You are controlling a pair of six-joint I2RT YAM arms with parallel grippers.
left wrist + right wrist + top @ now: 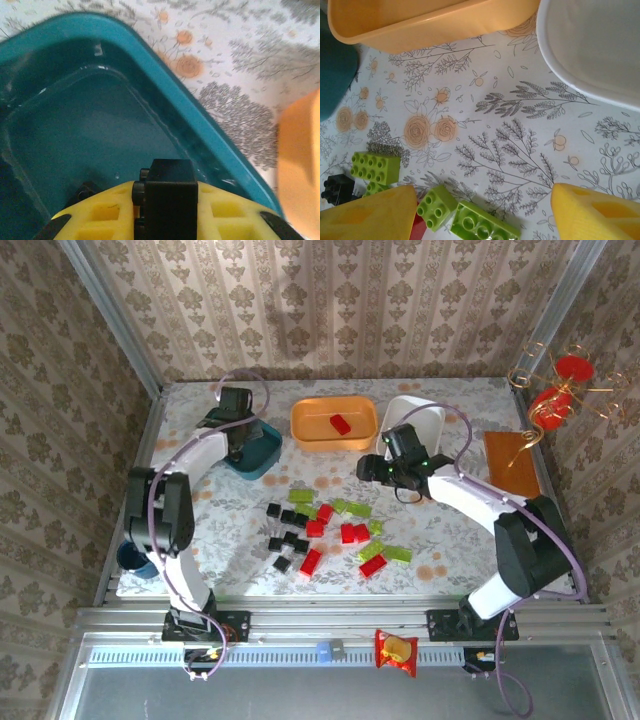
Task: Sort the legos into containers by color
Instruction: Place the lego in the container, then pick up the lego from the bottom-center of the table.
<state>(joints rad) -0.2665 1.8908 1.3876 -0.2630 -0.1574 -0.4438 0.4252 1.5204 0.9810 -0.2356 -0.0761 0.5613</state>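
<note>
Grips a black lego (169, 187) in the left claw (167, 215), yellow pads (247, 210) closed on the brick's two sides, directly over the floor of the dark teal tray (210, 137). To that claw's right, past the teal rim, a strip of flowered worktop (240, 65), then the orange tray (300, 435) with a single red lego (341, 424) lying in it. Farther right, loose legos (320, 530) in black, red and lime green, scattered on the worktop to the left of the right claw (482, 212) and nearer the arm bases. Holds that claw spread apart above the worktop, clamped on nothing. Between its pads, hard by the one on the wrist view's left, two lime green legos (436, 206); outside that pad, a third lime green lego (375, 167) beside a second black lego (337, 187). Ahead of the claw, the orange tray's wall on one side and the white tray (585, 60) on the other, apart.
</note>
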